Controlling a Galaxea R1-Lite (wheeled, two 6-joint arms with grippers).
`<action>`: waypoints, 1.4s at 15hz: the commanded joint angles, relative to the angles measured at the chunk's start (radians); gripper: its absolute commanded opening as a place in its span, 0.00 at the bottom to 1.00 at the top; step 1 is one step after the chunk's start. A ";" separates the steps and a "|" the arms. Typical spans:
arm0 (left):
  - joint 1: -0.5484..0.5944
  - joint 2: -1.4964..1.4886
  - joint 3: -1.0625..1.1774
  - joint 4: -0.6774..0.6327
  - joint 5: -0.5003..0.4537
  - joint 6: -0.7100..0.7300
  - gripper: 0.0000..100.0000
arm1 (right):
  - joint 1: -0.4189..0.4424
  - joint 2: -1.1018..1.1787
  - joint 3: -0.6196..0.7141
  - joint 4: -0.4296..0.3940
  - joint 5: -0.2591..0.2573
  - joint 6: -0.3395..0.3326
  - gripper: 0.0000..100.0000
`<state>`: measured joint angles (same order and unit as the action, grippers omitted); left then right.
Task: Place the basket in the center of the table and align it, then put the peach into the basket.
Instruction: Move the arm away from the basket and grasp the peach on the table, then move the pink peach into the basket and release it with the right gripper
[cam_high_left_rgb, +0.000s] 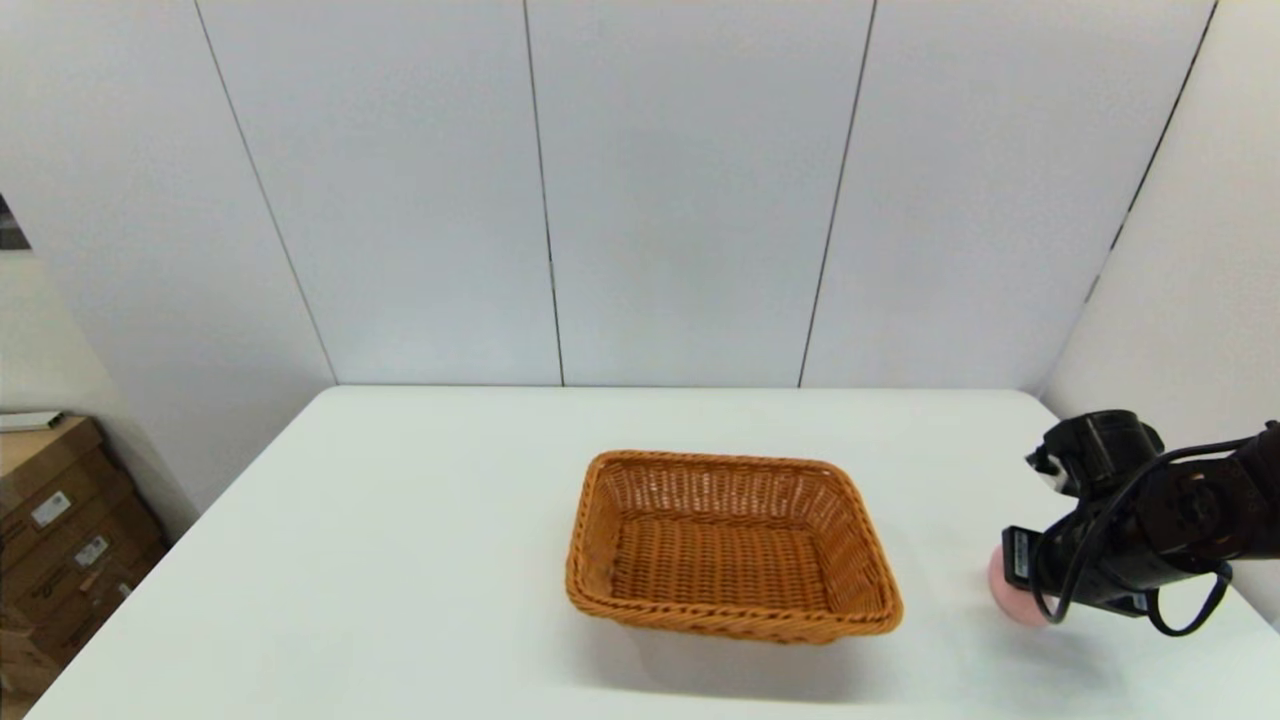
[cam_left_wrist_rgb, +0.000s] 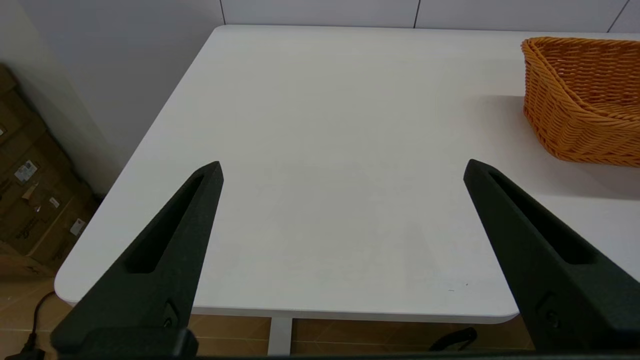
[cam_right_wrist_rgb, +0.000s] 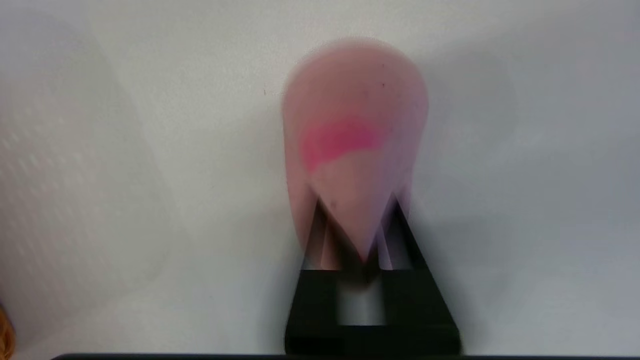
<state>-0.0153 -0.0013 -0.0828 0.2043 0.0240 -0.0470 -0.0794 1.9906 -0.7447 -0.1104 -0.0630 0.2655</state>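
No legible txt; labels on cardboard boxes unreadable.

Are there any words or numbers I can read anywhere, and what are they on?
None can be read.
Cardboard boxes beside the table: white stickers, print too small to read.
Right gripper, shut on the peach: a small label, too blurred.
Basket, left gripper: no writing.

Woven wicker basket, rough; smooth matt white table; matt-skinned peach.

Peach in right gripper
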 joint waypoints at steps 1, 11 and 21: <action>0.000 0.000 0.000 0.001 0.001 -0.001 1.00 | 0.000 -0.053 0.001 0.002 0.005 0.003 0.00; 0.000 0.000 0.000 0.001 0.001 -0.001 1.00 | 0.357 -0.470 -0.022 0.097 0.101 0.046 0.00; 0.000 0.000 0.000 0.001 0.004 -0.002 1.00 | 0.595 -0.128 -0.229 0.080 0.097 0.057 0.00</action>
<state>-0.0153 -0.0013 -0.0828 0.2043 0.0268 -0.0494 0.4974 1.7430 -0.9083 -0.0311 0.0340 0.3204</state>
